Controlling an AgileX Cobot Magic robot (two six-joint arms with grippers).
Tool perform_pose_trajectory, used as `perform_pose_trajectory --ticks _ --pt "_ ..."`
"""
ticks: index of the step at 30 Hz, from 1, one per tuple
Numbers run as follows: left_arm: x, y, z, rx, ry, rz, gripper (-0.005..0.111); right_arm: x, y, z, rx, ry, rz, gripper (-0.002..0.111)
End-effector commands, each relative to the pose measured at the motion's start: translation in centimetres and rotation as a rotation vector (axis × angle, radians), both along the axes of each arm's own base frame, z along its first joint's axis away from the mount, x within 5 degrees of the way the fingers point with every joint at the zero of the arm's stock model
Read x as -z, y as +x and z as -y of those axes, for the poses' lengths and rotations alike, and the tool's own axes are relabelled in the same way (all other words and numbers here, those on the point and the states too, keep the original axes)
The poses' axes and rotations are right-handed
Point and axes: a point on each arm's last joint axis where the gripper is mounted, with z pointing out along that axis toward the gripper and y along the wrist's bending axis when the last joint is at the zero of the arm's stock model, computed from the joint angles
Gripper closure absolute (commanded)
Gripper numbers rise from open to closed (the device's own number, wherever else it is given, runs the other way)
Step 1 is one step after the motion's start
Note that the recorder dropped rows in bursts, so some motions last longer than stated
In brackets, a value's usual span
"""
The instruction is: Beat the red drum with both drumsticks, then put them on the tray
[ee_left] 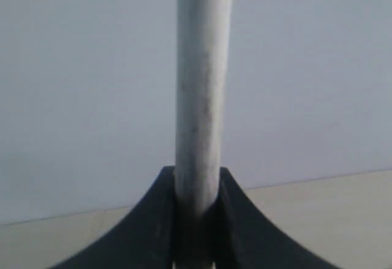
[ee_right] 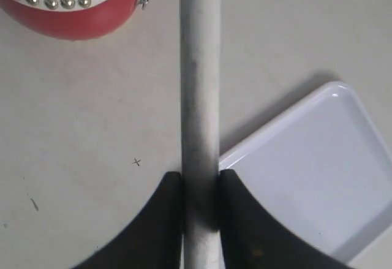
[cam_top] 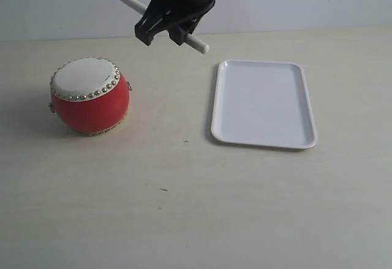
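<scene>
The red drum (cam_top: 90, 97) stands upright, skin up, well apart from the flat white tray (cam_top: 263, 103); I grip the left drumstick (ee_left: 202, 97) and the right drumstick (ee_right: 199, 67), both pale and raised.

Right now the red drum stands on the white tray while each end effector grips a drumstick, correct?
No. The red drum stands on the table, left of the white tray and apart from it, as the exterior view shows. The left end effector and right end effector do each grip a drumstick.
</scene>
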Motion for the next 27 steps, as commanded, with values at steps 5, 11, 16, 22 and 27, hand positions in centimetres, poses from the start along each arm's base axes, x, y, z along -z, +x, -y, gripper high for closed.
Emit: perform_pose_trajectory --ticks 5,11,16,22,27 --pt "5.1 0.8 -2.4 -0.326 0.071 -0.558 0.107 0.0 -0.2 0.0 -0.062 -0.01 -0.004 0.108" --pt "6.3 0.4 3.3 -0.064 0.019 -1.176 0.107 1.3 -0.5 0.2 -0.06 -0.01 -0.063 0.108" --pt "6.7 -0.2 6.4 0.038 0.137 -1.222 0.107 3.7 -1.3 0.2 -0.056 -0.017 -0.167 0.108" --pt "8.2 -1.6 8.8 0.161 0.168 -1.286 0.107 4.6 -2.2 -0.5 -0.052 0.06 -0.272 0.108" --pt "10.5 -2.3 8.5 0.134 0.229 -1.365 0.107 4.6 -2.2 -0.5 -0.065 0.064 -0.275 0.108"
